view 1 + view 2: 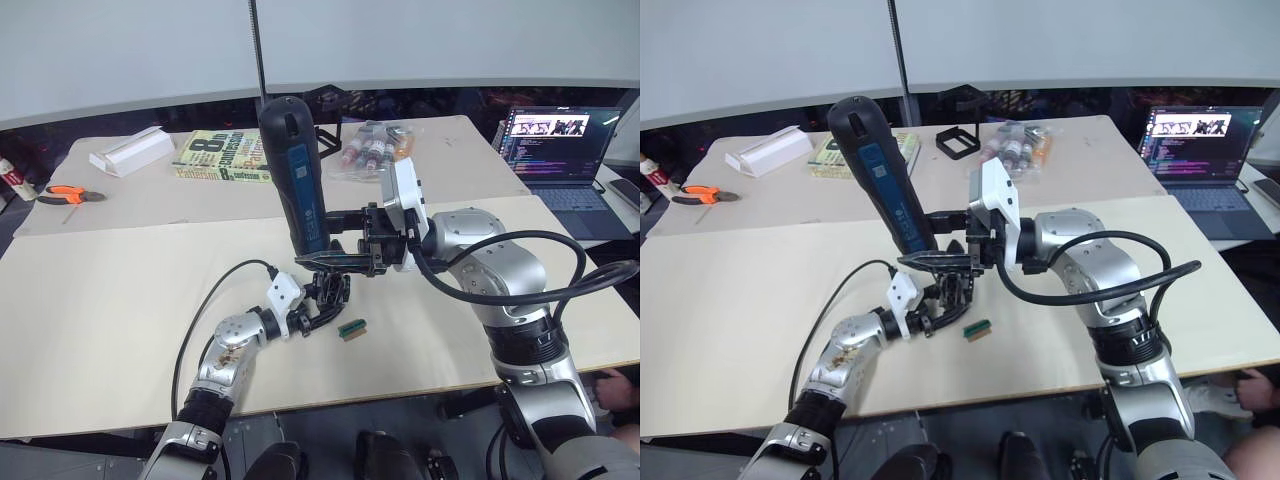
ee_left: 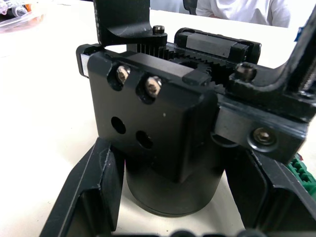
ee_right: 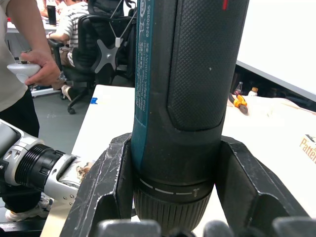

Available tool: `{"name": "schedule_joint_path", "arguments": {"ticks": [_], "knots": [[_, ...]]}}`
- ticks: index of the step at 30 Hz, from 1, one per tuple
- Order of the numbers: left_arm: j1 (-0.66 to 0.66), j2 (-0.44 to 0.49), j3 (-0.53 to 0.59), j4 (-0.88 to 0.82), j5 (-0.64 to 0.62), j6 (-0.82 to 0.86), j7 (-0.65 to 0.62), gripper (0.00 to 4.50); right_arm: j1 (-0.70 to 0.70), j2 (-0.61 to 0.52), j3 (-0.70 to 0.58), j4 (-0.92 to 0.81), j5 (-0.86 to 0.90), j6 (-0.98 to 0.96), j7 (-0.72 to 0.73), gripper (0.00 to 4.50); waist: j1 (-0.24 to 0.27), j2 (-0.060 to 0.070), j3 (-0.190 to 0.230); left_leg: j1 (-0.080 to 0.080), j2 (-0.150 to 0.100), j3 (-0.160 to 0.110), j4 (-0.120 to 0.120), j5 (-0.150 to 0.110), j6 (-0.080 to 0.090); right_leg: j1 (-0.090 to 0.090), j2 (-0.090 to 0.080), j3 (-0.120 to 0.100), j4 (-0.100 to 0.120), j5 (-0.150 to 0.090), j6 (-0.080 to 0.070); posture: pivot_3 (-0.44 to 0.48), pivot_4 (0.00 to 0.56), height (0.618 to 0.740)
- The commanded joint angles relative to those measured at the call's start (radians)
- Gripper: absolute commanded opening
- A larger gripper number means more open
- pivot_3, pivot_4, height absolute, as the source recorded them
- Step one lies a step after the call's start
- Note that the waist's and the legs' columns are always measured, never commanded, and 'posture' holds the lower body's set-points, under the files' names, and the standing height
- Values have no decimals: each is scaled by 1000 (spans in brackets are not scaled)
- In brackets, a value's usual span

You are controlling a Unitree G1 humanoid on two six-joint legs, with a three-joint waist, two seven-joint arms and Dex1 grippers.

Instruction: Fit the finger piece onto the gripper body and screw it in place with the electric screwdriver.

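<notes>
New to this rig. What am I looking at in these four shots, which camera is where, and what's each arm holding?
It is a humanoid robot with two arms, each ending in a two-finger black gripper, working at a table.

The two wide pictures come from a stereo camera on its head, looking down over the arms. The other two come from cameras on the wrists, looking along each gripper's fingers.

The right gripper is shut on the electric screwdriver, held roughly upright with its nose pointing down; the right wrist view shows the fingers clamped on its barrel.

The left gripper holds the gripper body on the table, below the screwdriver.

A small green block lies beside it. Further back are orange pliers, a white box, a book, a bag of bottles and a laptop.
</notes>
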Motion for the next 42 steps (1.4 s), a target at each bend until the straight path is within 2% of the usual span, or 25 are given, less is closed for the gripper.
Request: {"name": "schedule_joint_path", "arguments": {"ticks": [1,16,28,42], "knots": [[16,-12,-21,-12,-1,-1,-7,2421,-4,10,-13,-44,16,-18,-4,1931,0,0,0,0,0,0,0,0,0,0,0,0,0,0,0,0,150,740],[18,-13,-22,-14,-1,-1,-5,2421,11,10,-8,-33,4,-22,-9,1931,0,0,0,0,0,0,0,0,0,0,0,0,0,0,0,0,150,740],[12,-14,-14,-9,4,-1,-8,2421,106,23,-7,35,-29,-88,-28,1931,0,1,-1,1,0,0,0,0,0,1,0,0,0,0,0,0,150,740],[9,-9,-9,-7,4,1,-10,2421,125,37,12,74,-50,-95,-62,1931,-1,1,-1,4,0,0,-1,0,0,3,0,0,0,0,0,0,150,740]]}}
